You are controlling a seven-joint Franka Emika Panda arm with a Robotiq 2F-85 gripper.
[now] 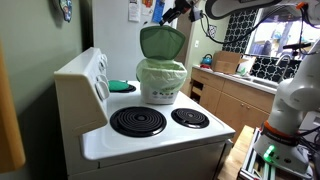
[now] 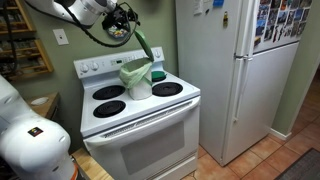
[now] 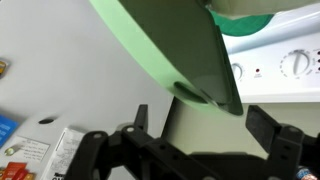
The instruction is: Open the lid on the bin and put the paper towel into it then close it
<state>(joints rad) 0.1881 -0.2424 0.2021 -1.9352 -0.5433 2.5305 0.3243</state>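
Observation:
A small white bin [image 1: 160,82] with a pale green liner stands at the back of the white stove [image 1: 150,140]; it also shows in the other exterior view [image 2: 137,82]. Its green lid [image 1: 162,42] stands raised and open, also seen from the other side [image 2: 147,46]. My gripper [image 1: 176,12] hangs just above and behind the lid's top edge, high over the stove [image 2: 124,24]. In the wrist view the lid [image 3: 170,50] fills the upper frame and my fingers [image 3: 200,125] are spread apart below it, holding nothing. I see no paper towel.
The stove's control panel [image 1: 98,75] rises behind the burners [image 1: 137,121]. A white fridge [image 2: 225,70] stands close beside the stove. Wooden counters [image 1: 235,95] with items lie beyond. A wall is right behind the bin.

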